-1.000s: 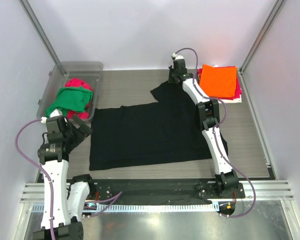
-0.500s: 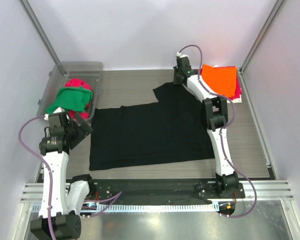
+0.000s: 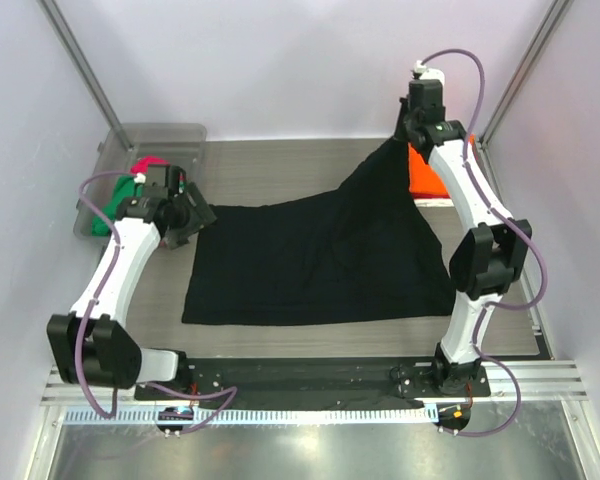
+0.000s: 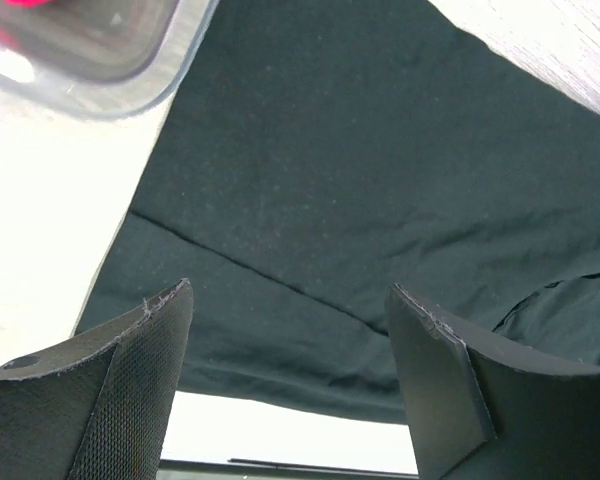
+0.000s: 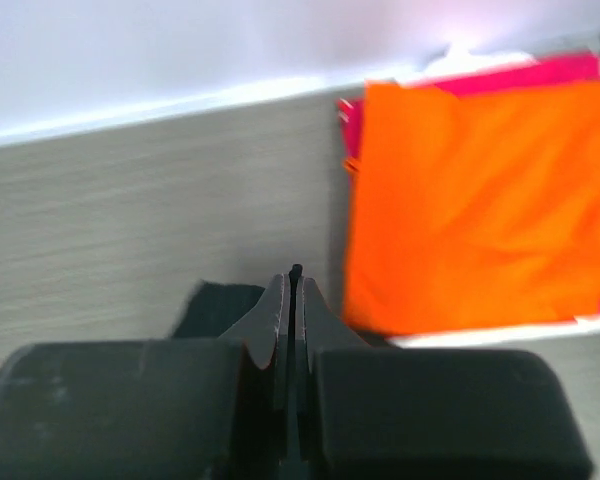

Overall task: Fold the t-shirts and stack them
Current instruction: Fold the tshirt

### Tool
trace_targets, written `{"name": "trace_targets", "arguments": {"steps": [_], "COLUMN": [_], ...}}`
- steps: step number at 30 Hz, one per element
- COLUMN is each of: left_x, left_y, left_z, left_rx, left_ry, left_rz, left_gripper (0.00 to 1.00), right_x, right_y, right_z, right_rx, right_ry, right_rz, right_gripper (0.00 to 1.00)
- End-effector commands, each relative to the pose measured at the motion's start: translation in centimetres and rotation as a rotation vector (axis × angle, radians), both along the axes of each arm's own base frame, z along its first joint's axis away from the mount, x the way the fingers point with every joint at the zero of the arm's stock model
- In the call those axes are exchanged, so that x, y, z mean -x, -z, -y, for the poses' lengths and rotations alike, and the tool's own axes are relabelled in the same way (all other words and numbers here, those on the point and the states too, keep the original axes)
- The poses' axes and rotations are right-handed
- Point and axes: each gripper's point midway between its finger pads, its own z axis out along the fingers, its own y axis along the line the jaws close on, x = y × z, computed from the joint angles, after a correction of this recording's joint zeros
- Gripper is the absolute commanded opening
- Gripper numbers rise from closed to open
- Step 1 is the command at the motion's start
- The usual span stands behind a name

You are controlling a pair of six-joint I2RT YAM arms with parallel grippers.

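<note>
A black t-shirt [image 3: 310,265] lies spread on the table. Its back right part is pulled up into a peak. My right gripper [image 3: 406,140] is shut on that peak, raised above the back right of the table. In the right wrist view the gripper [image 5: 295,283] pinches a sliver of the black t-shirt [image 5: 212,308] between closed jaws. My left gripper [image 3: 194,216] is open over the shirt's back left corner. In the left wrist view the gripper [image 4: 290,300] hangs above the black t-shirt [image 4: 360,170] with nothing between the jaws. A folded orange shirt [image 5: 480,200] lies on a pink one [image 5: 520,72].
A clear bin [image 3: 168,136] stands at the back left with a red shirt [image 3: 146,163] and a green shirt [image 3: 101,217], partly hidden by my left arm. The orange stack [image 3: 426,176] lies back right, behind my right arm. The bin's corner [image 4: 90,55] shows in the left wrist view.
My right gripper has risen and moved back right, lifting the shirt's back right part into a peak. My left arm has swung back and right from beside the bin to the shirt's back left corner.
</note>
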Motion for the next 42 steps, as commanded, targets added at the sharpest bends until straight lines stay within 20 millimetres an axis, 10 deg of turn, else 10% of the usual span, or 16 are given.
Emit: {"name": "trace_targets", "arguments": {"steps": [1,20,33,42], "left_x": [-2.9,-18.4,-19.6,-20.5], "left_y": [-1.8,7.3,15.2,14.9], "left_z": [0.1,0.4,0.2,-0.2], "left_rx": [-0.033,-0.300,-0.322,-0.329], "left_ry": [-0.027,-0.116,-0.220,-0.279], "left_rz": [0.066,-0.169,-0.272,-0.215], "left_gripper": [0.79,0.62,0.60,0.57], "right_x": [2.4,5.4,5.8,5.8], "right_y": [1.4,4.0,5.3,5.3], "right_z": [2.9,4.9,3.9,3.5], "right_rx": [0.010,-0.031,-0.074,-0.093], "right_ry": [0.075,0.066,0.027,0.013], "right_rz": [-0.062,-0.133,-0.146,-0.141], "right_gripper": [0.01,0.01,0.01,0.01]}}
